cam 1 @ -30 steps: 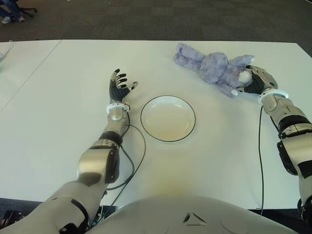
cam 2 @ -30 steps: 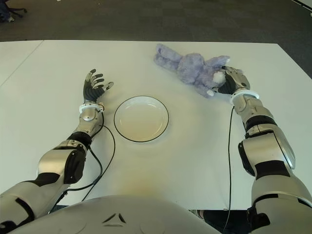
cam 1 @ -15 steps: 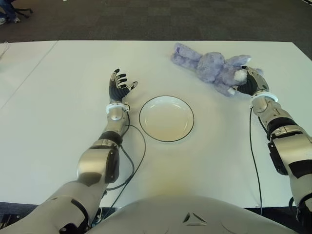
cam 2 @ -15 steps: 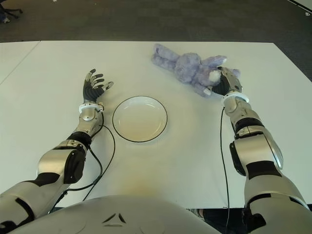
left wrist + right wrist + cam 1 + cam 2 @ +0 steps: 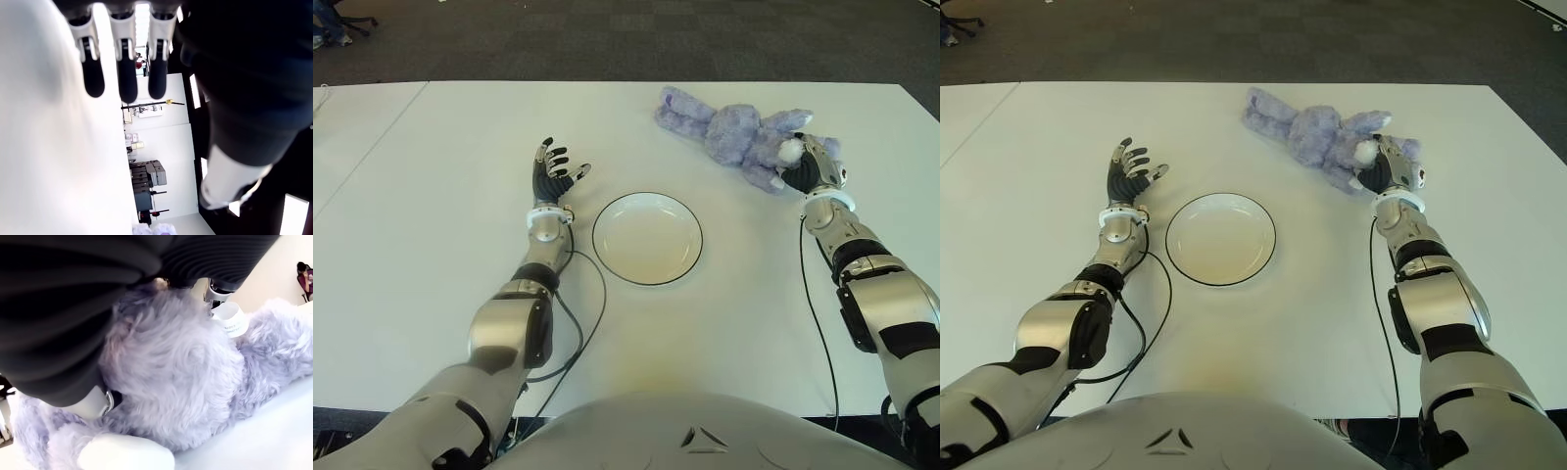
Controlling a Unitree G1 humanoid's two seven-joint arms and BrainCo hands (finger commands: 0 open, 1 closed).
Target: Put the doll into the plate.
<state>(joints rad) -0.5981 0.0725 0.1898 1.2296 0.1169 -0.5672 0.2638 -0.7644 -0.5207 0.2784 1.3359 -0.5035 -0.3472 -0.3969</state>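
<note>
— Where is the doll lying?

— The purple plush doll (image 5: pixel 734 135) is lying on the white table (image 5: pixel 440 245), beyond the plate (image 5: pixel 647 238) and to its right, well apart from it. The right hand (image 5: pixel 811 166) is pressing against its head end, fingers curling around the fur (a white sewn-in tag (image 5: pixel 230 318) is showing, its print too small to read).

— And the other hand?

— The left hand (image 5: pixel 552 173) is showing left of the plate, fingers spread, holding nothing.
</note>
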